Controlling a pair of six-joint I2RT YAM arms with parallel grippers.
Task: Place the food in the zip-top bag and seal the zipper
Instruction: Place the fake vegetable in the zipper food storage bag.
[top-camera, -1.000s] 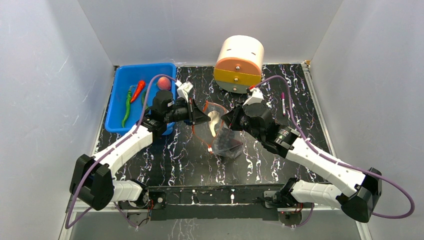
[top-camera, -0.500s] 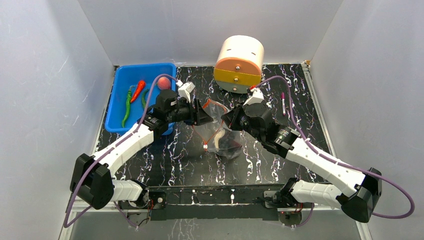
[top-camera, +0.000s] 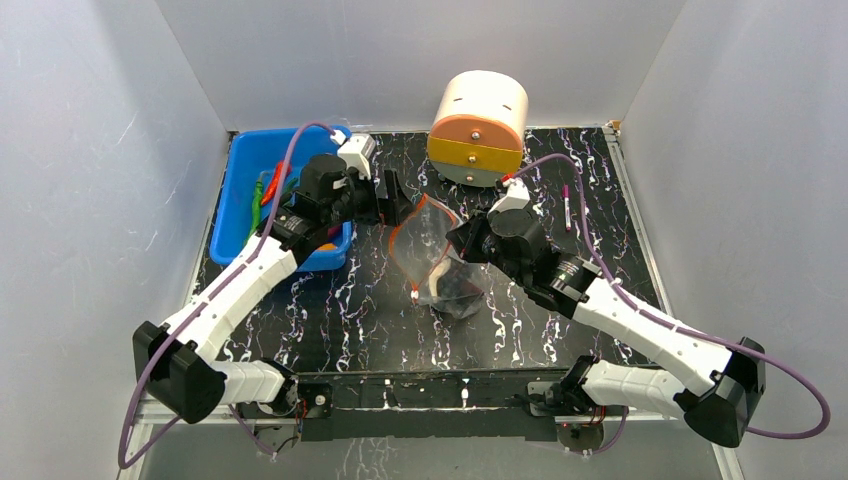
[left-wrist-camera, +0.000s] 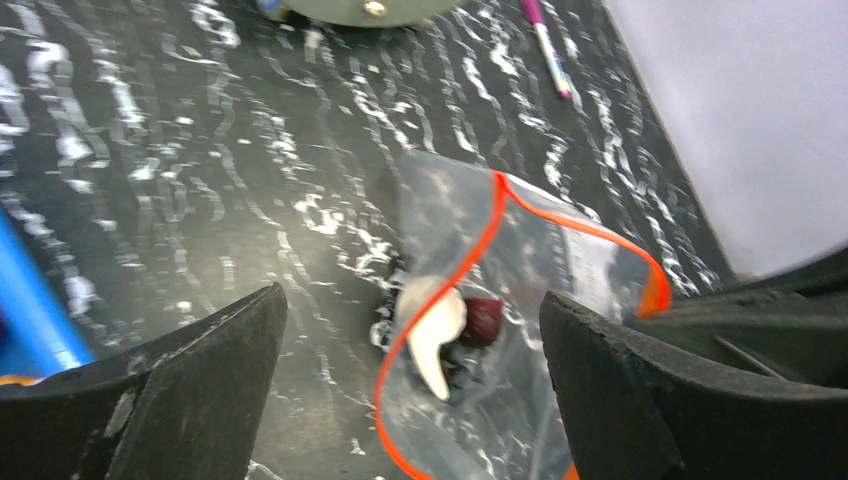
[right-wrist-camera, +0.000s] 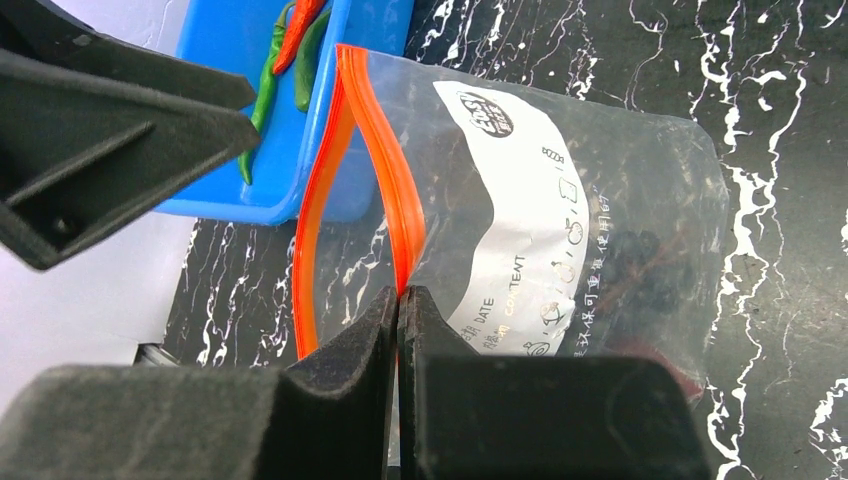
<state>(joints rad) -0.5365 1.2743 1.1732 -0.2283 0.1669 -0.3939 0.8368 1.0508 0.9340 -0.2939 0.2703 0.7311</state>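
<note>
Above the counter (top-camera: 330, 300), my right hand (right-wrist-camera: 400, 296) is pinching the bag (right-wrist-camera: 520, 200) by its orange strip (right-wrist-camera: 388, 190), my left hand (left-wrist-camera: 410, 300) gaping empty. I'm fearing this one-sided hold lets it sag closed.

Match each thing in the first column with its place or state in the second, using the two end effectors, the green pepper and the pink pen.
Column one
1. left end effector
2. right end effector
3. green pepper
4. pink pen

Column two
A. lying in the blue bin
B. pinched shut on the orange strip of the bag
C. open, holding nothing
D. lying on the black table

Pairs: 1-C, 2-B, 3-A, 4-D
</note>
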